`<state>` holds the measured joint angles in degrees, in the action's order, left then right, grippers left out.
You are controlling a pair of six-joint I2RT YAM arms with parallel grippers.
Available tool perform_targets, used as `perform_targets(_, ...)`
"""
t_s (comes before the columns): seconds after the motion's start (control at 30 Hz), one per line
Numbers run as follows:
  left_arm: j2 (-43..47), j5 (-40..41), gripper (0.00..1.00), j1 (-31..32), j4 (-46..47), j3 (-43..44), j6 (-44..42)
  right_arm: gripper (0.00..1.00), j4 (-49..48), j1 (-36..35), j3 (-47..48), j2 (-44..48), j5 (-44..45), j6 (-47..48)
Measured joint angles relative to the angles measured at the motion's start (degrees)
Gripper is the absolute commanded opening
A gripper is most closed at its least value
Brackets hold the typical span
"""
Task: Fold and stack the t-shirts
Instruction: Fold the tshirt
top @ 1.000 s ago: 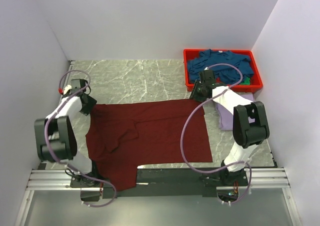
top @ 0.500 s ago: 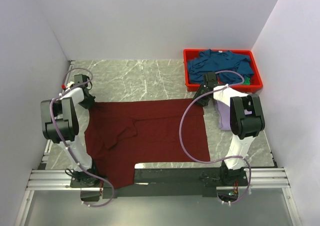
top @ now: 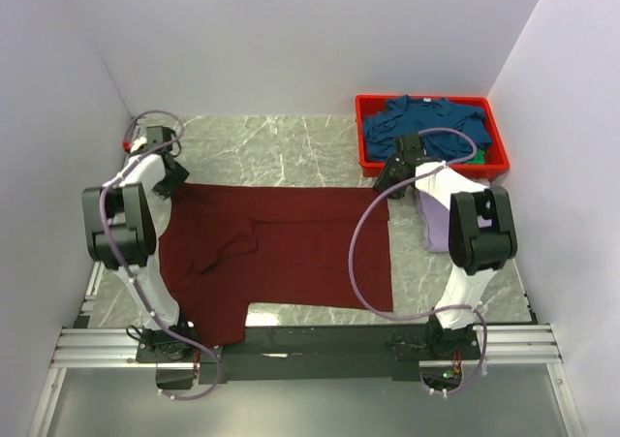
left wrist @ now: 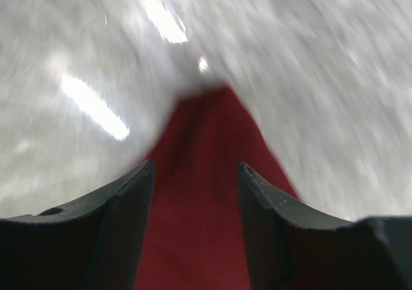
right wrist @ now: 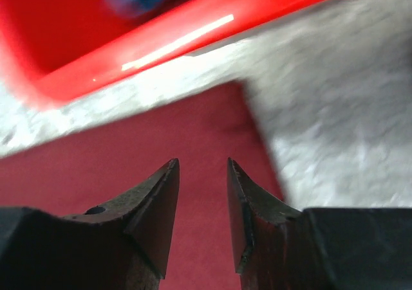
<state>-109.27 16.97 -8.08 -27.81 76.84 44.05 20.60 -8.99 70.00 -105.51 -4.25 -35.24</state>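
Observation:
A dark maroon t-shirt (top: 291, 248) lies spread flat across the middle of the marble table (top: 281, 151). One sleeve is folded in on its left part. My left gripper (top: 172, 178) hangs over the shirt's far left corner. In the left wrist view this gripper (left wrist: 196, 166) is open, with the pointed maroon corner (left wrist: 199, 226) lying between the jaws. My right gripper (top: 386, 180) is over the far right corner. Its jaws (right wrist: 203, 161) stand a little apart over the flat maroon cloth (right wrist: 129, 168). A pale lavender t-shirt (top: 438, 219) lies at the right. Teal-blue t-shirts (top: 431, 122) are piled in the bin.
The red plastic bin (top: 360, 137) stands at the far right, and its rim (right wrist: 161, 45) is just beyond my right gripper. White walls close in the table at the back and on both sides. A metal rail (top: 310, 345) runs along the near edge.
The maroon shirt has slid away from the bases and slightly left. The left gripper moved farther back with it. The left gripper opened wider.

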Motion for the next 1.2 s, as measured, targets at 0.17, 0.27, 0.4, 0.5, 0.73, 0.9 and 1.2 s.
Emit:
perform_targets(0.17,14.6,5.4,0.55,11.8,-4.1,-6.3,-1.5,0.44,0.0,-5.2,-3.7,9.4,1.0,1.4)
perform_targets(0.27,22.7,7.0,0.51,21.5,-6.9,-9.9,-1.3,0.45,0.0,-8.6,-7.5,14.8,1.8,2.1)
perform_targets(0.4,27.5,7.7,0.45,34.1,-11.6,-14.0,0.7,0.45,0.0,-12.0,-13.0,19.6,1.8,2.3)
perform_targets(0.5,26.8,7.9,0.41,41.2,-14.3,-16.4,2.5,0.45,-0.1,-12.1,-16.7,21.2,1.8,2.1)
perform_targets(0.73,20.2,7.5,0.37,47.4,-16.0,-17.6,5.0,0.45,-0.2,-12.1,-20.9,22.4,1.7,2.1)
perform_targets(0.9,16.5,7.3,0.36,47.6,-15.9,-17.6,5.3,0.45,-0.7,-12.1,-22.2,25.5,1.9,2.1)
perform_targets(1.2,11.9,7.3,0.34,47.7,-14.3,-17.6,5.2,0.45,-1.3,-12.1,-24.5,27.3,1.9,2.1)
